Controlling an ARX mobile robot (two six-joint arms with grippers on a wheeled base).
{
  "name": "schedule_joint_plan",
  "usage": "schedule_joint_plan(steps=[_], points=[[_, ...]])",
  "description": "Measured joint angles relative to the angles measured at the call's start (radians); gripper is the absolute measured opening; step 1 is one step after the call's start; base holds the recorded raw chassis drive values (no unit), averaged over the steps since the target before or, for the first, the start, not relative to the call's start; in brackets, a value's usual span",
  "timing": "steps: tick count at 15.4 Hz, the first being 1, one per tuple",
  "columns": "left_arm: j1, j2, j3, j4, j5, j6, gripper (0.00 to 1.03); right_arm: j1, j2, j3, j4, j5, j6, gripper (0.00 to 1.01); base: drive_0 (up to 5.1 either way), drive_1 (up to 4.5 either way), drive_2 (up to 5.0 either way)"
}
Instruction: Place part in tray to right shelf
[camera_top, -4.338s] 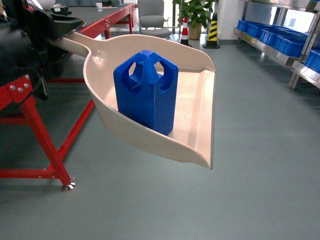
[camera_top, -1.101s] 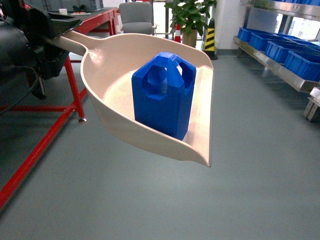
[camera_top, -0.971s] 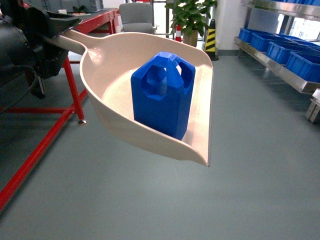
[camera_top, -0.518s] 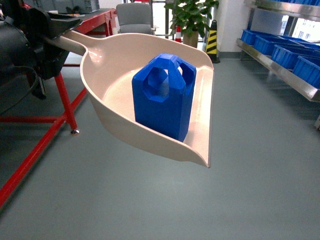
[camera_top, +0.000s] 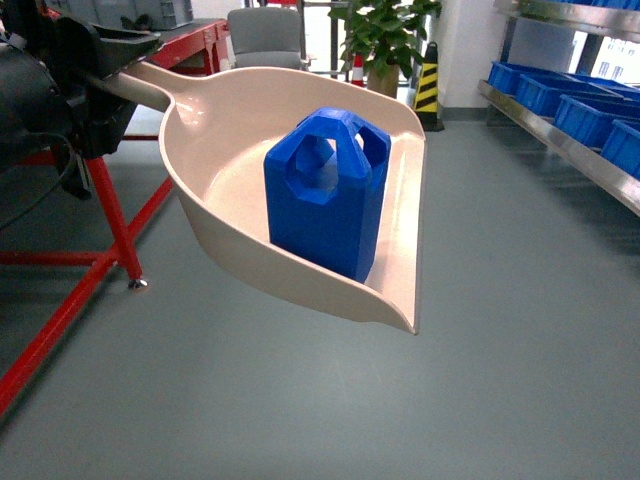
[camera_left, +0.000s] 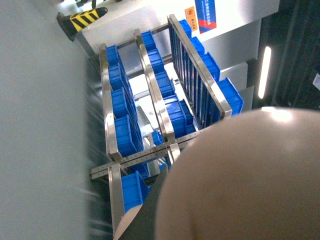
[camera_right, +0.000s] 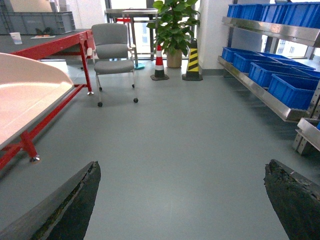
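Step in hand: carrying; the part (camera_top: 325, 193) already stands upright in the tray (camera_top: 230, 150), so the loading looks done and what remains is the trip to the right shelf (camera_top: 560, 140) and the set-down
Part position: inside the scoop's bowl, toward the open lip, resting on the tray floor with its handle holes up
Tray: held in the air over the grey floor, its handle running back to the left end effector (camera_top: 95, 65) at the upper left of the head view; lip pointing forward and slightly down
Left end effector: closed on the tray handle, as far as the dark housing lets me see
Right end effector: its two fingers (camera_right: 75, 205) stand wide apart at the bottom of its wrist view, holding nothing
Shelf: steel rack with blue crates (camera_top: 590, 110) along the right wall, well apart from the tray
Next move: judged, bring the base round to the rack and keep the scoop level, since the block could slide toward the lip
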Motion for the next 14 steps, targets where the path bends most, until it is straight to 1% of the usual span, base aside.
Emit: schedule_joint_plan(steps=[14], points=[[0.001, 0.000, 0.000, 0.002, -0.002, 0.000, 0.13, 0.000, 0.000, 0.000, 0.003, 0.000, 0.000, 0.98, 0.0, 4.17, -4.2]])
